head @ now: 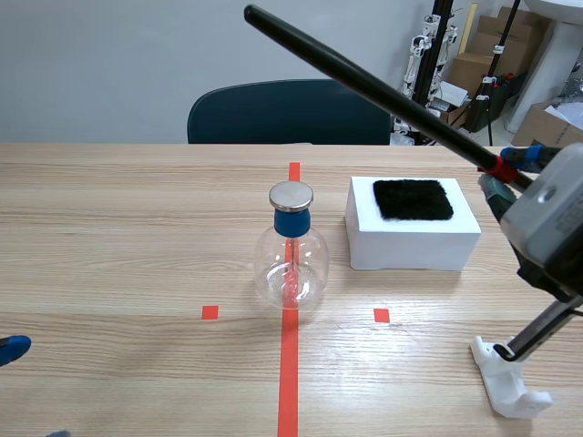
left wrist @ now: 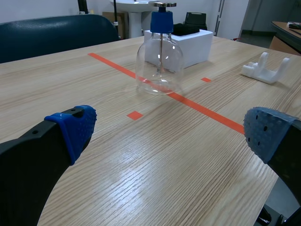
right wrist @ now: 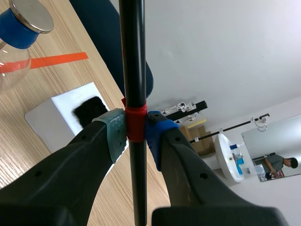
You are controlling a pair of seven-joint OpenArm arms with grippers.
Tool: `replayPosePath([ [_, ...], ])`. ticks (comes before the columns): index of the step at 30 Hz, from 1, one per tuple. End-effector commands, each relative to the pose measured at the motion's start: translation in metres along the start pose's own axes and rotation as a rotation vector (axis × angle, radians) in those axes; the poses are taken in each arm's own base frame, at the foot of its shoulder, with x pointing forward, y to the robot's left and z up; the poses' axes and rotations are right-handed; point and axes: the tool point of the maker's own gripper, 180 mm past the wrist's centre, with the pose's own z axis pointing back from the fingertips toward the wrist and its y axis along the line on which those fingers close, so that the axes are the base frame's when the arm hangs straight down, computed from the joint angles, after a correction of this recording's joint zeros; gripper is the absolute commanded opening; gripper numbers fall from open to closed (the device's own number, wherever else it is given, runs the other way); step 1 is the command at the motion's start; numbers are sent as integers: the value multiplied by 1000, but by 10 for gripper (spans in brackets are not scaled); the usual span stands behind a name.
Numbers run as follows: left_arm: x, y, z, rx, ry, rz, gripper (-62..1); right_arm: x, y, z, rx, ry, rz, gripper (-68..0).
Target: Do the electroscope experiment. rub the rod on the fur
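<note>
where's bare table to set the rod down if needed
Widest bare wood lies left of the flask, out to the left gripper. A smaller patch sits between the flask and the white stand. Crowded on the right: box, fur, and the right gripper holding the rod.

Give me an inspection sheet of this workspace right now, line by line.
Surface: wooden table with orange-red tape marks.
Job's things: black rod held raised above the table; black fur lying on white block; glass electroscope on the centre tape line; white holder empty.
Clutter: nothing seen.
Grippers: right gripper shut on rod at its red band; left gripper open, low over table.
Cables: nothing seen.
Surroundings: dark blue chair, cardboard boxes behind table.
</note>
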Motion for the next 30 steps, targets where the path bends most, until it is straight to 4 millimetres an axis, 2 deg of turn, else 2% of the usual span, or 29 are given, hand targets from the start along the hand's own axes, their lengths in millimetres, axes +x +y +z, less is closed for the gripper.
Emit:
replayPosePath([
  [1,13,2,-1,-4,-56,-10,14,0,-8,-1,-24,-7,33,-638],
  [7,13,2,-1,-4,-56,-10,14,-16,-24,0,-27,31,114,-638],
  [16,13,2,-1,-4,-56,-10,14,-60,-56,-4,-6,159,307,-638],
  [24,13,2,-1,-4,-56,-10,14,-108,-81,-12,-64,149,548,-638],
  [30,13,2,-1,-4,-56,-10,14,-148,-114,-24,-120,246,677,-638],
])
